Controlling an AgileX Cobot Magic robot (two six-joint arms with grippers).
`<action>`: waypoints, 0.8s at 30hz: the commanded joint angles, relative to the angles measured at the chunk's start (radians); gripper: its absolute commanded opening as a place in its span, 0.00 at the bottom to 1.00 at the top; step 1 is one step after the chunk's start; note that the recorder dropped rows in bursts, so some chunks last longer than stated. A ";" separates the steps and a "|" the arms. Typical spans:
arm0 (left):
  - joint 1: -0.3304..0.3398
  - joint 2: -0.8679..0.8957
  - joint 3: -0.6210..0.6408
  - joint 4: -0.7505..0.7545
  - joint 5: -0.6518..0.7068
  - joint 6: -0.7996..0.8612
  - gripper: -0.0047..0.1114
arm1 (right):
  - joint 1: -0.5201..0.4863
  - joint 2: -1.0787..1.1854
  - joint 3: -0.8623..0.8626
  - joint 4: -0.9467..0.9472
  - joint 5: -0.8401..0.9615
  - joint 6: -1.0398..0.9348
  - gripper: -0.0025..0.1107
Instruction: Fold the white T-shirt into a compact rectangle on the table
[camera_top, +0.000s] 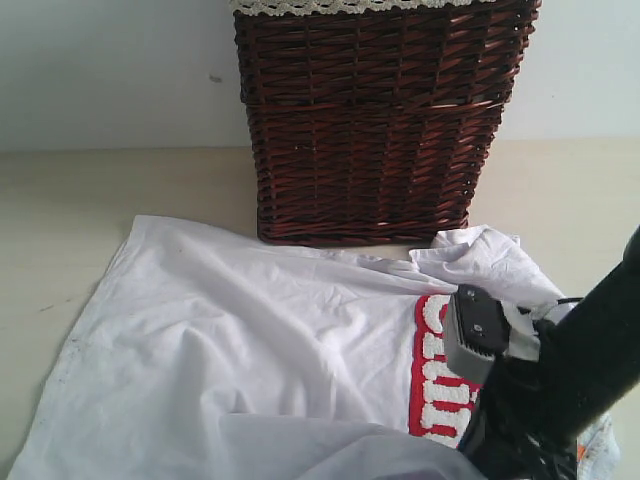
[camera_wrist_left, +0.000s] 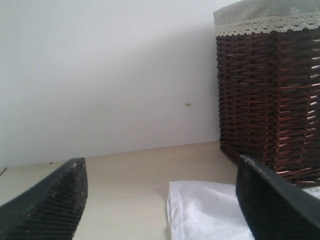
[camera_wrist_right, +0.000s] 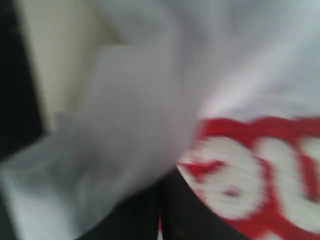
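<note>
Left tool (camera_wrist_left: 160, 166), jaws wide apart and empty, well above the pale worktop (camera_top: 60, 210) beside a corner of the white T-shirt (camera_top: 250, 340), spread across the worktop with its red patch (camera_top: 430, 375) toward the right. At centre behind the shirt, dark wicker basket (camera_top: 375, 120) with lace trim (camera_top: 350, 6), rim cut off, contents unseen. At right, right tool (camera_wrist_right: 161, 215) blurred under draped cloth, jaws shut, apparently pinching it.
</note>
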 joint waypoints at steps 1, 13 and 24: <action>0.001 -0.006 0.003 -0.004 0.001 -0.003 0.71 | 0.065 -0.019 0.001 -0.001 0.320 -0.121 0.02; 0.001 -0.006 0.003 -0.004 0.001 -0.003 0.71 | 0.201 -0.075 0.001 -0.226 0.240 0.175 0.02; 0.001 -0.006 0.003 -0.004 0.001 -0.003 0.71 | 0.041 -0.017 0.001 -0.594 -0.626 0.792 0.02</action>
